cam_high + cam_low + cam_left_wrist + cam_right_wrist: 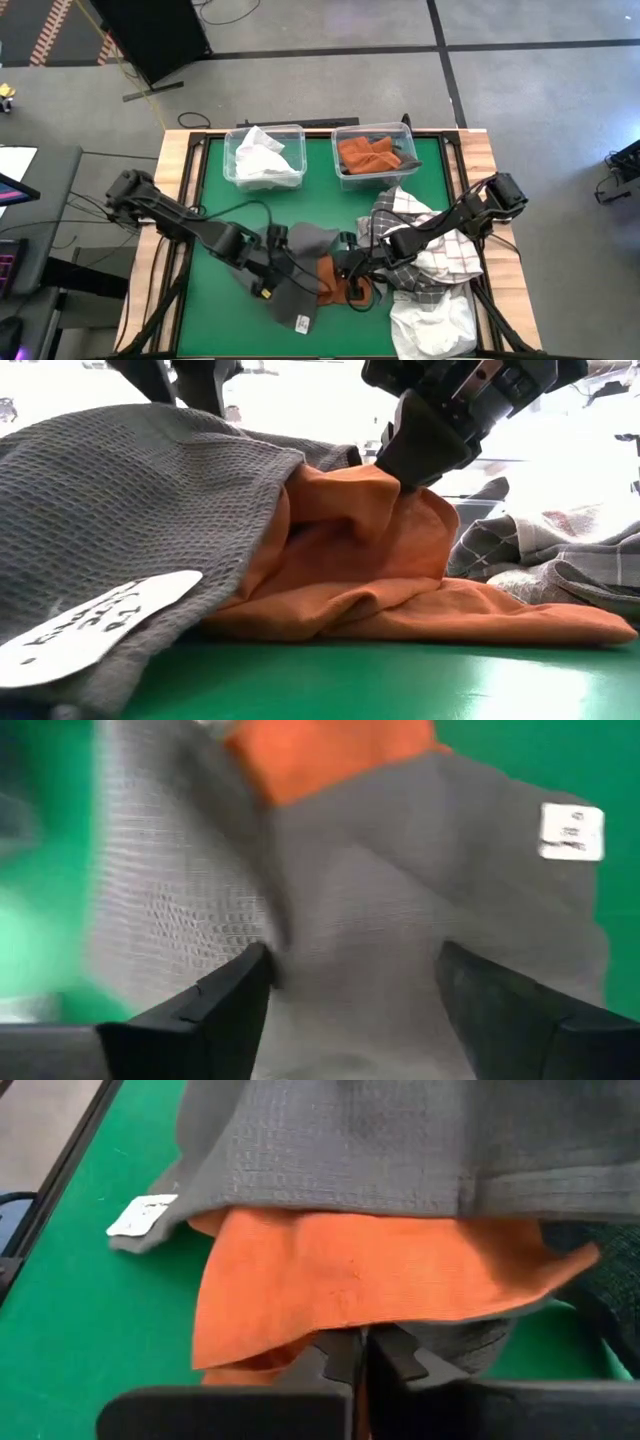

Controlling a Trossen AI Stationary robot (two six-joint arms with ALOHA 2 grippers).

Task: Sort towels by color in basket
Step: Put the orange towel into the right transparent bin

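A dark grey towel [297, 285] with a white label [90, 625] lies near the table's front, draped over part of an orange towel [340, 285]. My left gripper [350, 1010] is open, with its fingers spread just above the grey towel's middle [380, 920]. My right gripper [415, 470] is shut on the orange towel [360, 570]. Checked towels [430, 235] and a white towel [430, 322] lie piled at the right. My right gripper pinches a raised fold of the orange towel [405, 490] between its two fingers, slanting down from the table's right. The cloth rises in a peak to the fingertips. Its lower part [450, 615] lies on the table, one side tucked under the grey towel. My left gripper: whether it touches the grey towel, I cannot tell.
Two clear bins stand at the far edge: the left one [232, 165] holds white towels, the right one [340, 180] an orange towel and a dark one. Bare green mat [330, 210] lies between the bins and the arms.
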